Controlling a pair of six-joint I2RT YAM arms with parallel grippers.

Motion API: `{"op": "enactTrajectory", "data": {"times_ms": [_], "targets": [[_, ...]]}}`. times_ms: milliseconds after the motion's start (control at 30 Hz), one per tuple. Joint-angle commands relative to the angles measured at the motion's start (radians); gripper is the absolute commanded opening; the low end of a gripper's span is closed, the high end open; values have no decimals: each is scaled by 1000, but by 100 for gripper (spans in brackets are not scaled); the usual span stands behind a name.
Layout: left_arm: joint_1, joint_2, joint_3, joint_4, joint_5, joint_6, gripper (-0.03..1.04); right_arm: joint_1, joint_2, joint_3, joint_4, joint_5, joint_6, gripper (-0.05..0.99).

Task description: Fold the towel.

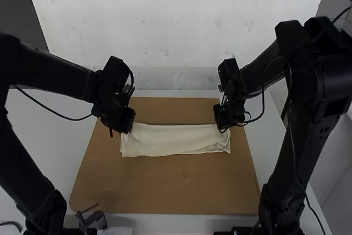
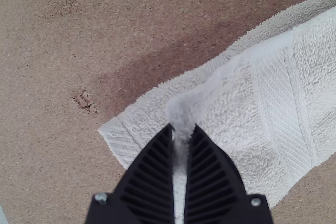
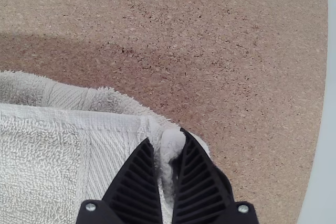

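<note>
Towel (image 1: 176, 141) lies as a folded strip mid-board (image 1: 165, 185), board extending past all its edges. Left gripper (image 1: 127, 129) and right gripper (image 1: 223, 129) each pinch a corner, probably the top layer's.

Right tool (image 1: 222, 128) grips white towel (image 3: 39, 161) by a corner; brown board (image 3: 257, 61) beneath.

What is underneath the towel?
The towel lies on a brown mat, which shows beyond its edges; the part directly beneath the cloth is covered, so anything there cannot be seen.
</note>
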Motion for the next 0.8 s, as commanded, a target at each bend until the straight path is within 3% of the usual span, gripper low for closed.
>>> {"op": "enactTrajectory", "data": {"times_ms": [0,67,133,167,233,300,333,367,600,700,767], "targets": [[-11,17,24,3,-15,6,2,-10,4,22,24,34,-23,8],[-11,17,24,3,-18,6,2,-13,1,22,33,34,-28,15],[-8,17,27,4,-21,9,2,-19,-4,22,46,33,-25,33],[-5,17,29,4,-32,11,9,-22,-8,22,50,33,-20,42],[1,16,35,3,-38,8,40,-27,-25,23,50,30,-6,54],[9,13,49,-2,-39,1,80,-28,-45,23,52,28,12,72],[12,10,55,-7,-45,3,93,-31,-57,25,52,27,20,81],[17,7,58,-7,-45,5,97,-33,-67,26,52,25,33,85],[101,-96,62,1,-42,14,97,-64,-137,28,15,-24,81,86],[145,-148,62,4,-39,17,97,-88,-152,35,-51,-68,109,86],[179,-168,62,6,-22,18,97,-108,-145,54,-132,-131,129,86]]}}
